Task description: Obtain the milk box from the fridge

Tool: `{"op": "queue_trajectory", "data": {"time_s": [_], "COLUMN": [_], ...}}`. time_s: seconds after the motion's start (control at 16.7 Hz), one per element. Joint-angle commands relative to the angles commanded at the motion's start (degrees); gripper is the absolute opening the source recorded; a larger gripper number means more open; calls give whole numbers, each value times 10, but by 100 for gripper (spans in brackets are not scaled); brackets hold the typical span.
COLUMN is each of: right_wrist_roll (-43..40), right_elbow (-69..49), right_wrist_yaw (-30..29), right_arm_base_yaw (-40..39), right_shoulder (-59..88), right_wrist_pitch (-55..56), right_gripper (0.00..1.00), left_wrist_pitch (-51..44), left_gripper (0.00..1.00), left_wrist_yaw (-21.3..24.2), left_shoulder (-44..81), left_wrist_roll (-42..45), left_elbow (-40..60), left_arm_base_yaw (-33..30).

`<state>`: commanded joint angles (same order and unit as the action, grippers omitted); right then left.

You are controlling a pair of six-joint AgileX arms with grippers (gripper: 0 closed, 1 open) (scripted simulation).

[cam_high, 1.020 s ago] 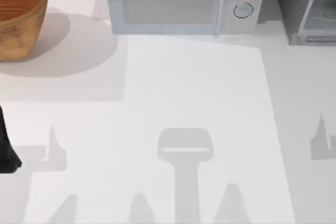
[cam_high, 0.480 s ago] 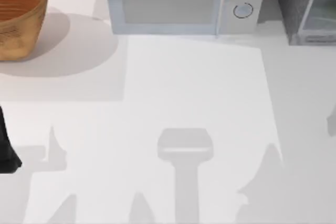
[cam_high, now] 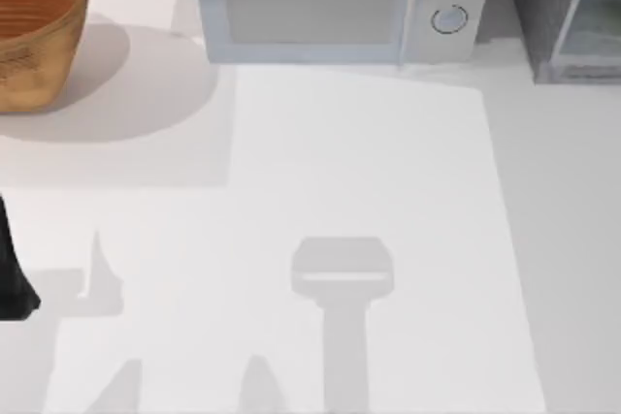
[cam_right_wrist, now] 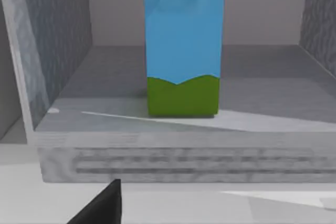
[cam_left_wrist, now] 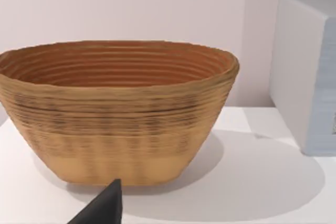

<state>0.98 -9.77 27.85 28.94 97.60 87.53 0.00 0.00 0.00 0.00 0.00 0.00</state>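
Milk box (cam_right_wrist: 182, 45) stands upright inside the open fridge (cam_right_wrist: 63, 51), centre of our right wrist view; we cannot tell either gripper's finger state.

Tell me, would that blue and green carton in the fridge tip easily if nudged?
Probably: the milk box stands tall on a narrow base on the fridge floor, so a high push might topple it. Its flat sides look rigid and smooth, possibly slippery.

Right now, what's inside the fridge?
The milk box stands upright on the fridge floor, blue with a green band at the bottom. Its top is cut off from sight, and so is the space behind it.
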Motion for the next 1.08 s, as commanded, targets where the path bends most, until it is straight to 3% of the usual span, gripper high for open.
{"op": "queue_trajectory", "data": {"time_s": [0.24,0.66,1.08], "right_wrist_roll": [1,0,-2], "right_elbow": [-8,-27,-276], "right_wrist_yaw": [16,7,-86], "right_arm_base_yaw": [16,3,-88], "right_shoulder": [51,63,176], "right_wrist_pitch": [52,41,-77], "right_gripper": [100,100,100], "left_wrist_pitch": [0,0,0], "left_gripper": [100,100,100], "left_wrist_yaw": [0,0,0], "left_shoulder": [0,0,0], "left_wrist_roll": [0,0,0], "left_elbow": [0,0,0], "left_arm_base_yaw": [0,0,0]}}
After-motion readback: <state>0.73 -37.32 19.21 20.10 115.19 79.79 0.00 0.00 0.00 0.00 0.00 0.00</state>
